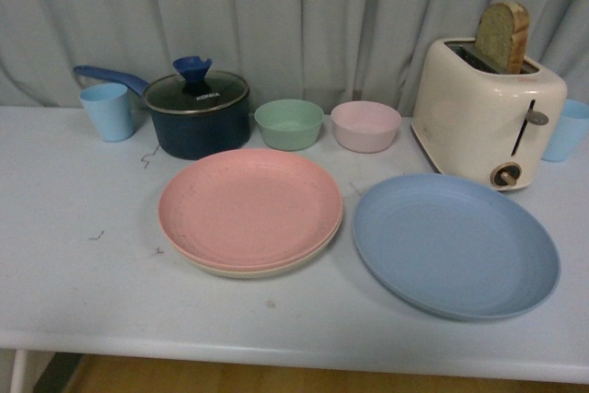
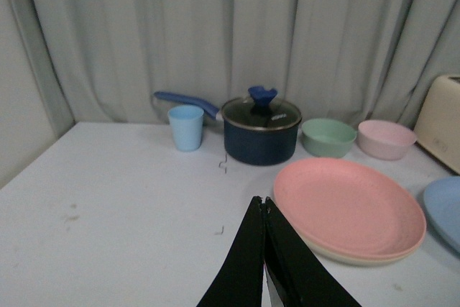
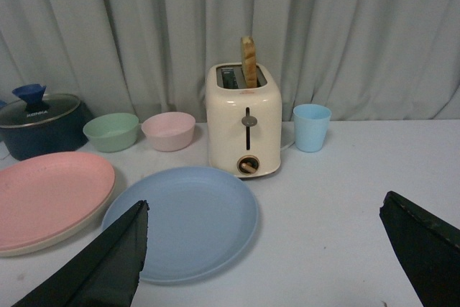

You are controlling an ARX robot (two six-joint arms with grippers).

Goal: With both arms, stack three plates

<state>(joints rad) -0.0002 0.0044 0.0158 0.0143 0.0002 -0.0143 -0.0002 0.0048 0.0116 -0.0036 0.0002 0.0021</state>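
Front view: pale tabletop [image 1: 74, 283], grey curtain [image 1: 294, 16] behind; no arm in view. Pink plate [image 1: 248, 204] sits stacked on cream plate [image 1: 248, 273], centre-left, only the cream rim showing beneath. Blue plate [image 1: 456, 246] lies alone to their right, just beside, rims near but apart. Nothing lies on any plate. Back row, left to right: left cup [image 1: 108, 110], pot [image 1: 198, 121] under a glass lid [image 1: 196, 91] with its handle reaching over that cup, green bowl [image 1: 289, 123], pink bowl [image 1: 365, 125], toaster [image 1: 483, 117], right cup [image 1: 566, 131] partly hidden behind the toaster. One bread [image 1: 503, 36] slice stands in a toaster slot. Pot contents cannot be told through the lid. The toaster stands close behind the blue plate, and the pot close behind the stack. Count: three plates, two bowls, two cups, one pot, one toaster. Left wrist view: left claw [image 2: 263, 199] has its fingers pressed together, pinching nothing, above bare tabletop just beside the stack's near rim. Pot, left cup and both bowls are beyond, with the blue plate at the picture's edge. Right wrist view: right claw [image 3: 264, 206] is spread wide, holding nothing. The blue plate lies between and ahead of its fingers, nearer one finger. Toaster and right cup stand beyond, and the stack lies off to the side.
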